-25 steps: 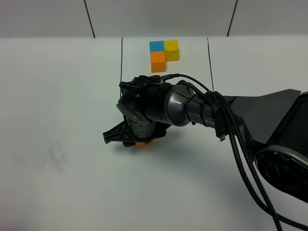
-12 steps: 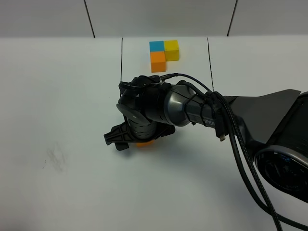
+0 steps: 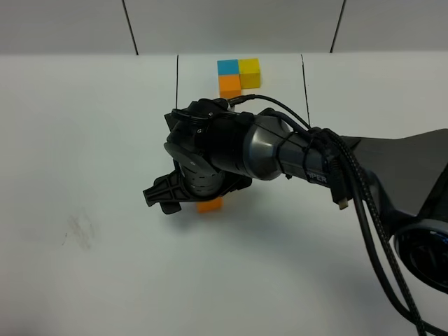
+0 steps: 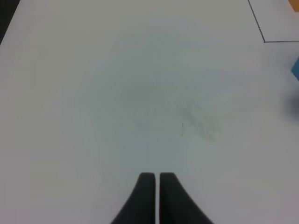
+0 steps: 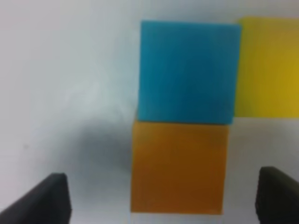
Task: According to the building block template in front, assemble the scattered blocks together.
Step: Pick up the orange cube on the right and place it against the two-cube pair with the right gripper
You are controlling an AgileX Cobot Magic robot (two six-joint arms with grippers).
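Scattered blocks: three small plain matte cubes sat together on the white table (image 3: pixel 84 140). In the right wrist view the blue cube (image 5: pixel 187 72) touched the orange cube (image 5: pixel 178 168) along one edge and the yellow cube (image 5: pixel 268 67) along another, forming an L.
Position on table: near the middle, well apart from the template. From the high camera only part of the orange cube (image 3: pixel 209 204) showed beneath the right arm; the blue and yellow ones were hidden.
Template: the building block template (image 3: pixel 238 75) lay at the far edge of the table, a matching L of blue, yellow and orange cubes, set between thin black lines drawn on the surface.
Right gripper: the right gripper (image 5: pixel 161 196) hung directly over the cluster, jaws spread wide either side of the orange cube, touching nothing and holding nothing.
Left gripper: the left gripper (image 4: pixel 155 196) was off to the side, over bare table, its two dark fingers pressed together with nothing between them. A sliver of blue cube showed at the edge of its view.
Surface: faint grey smudges (image 3: pixel 80 229) marked the table on the left.
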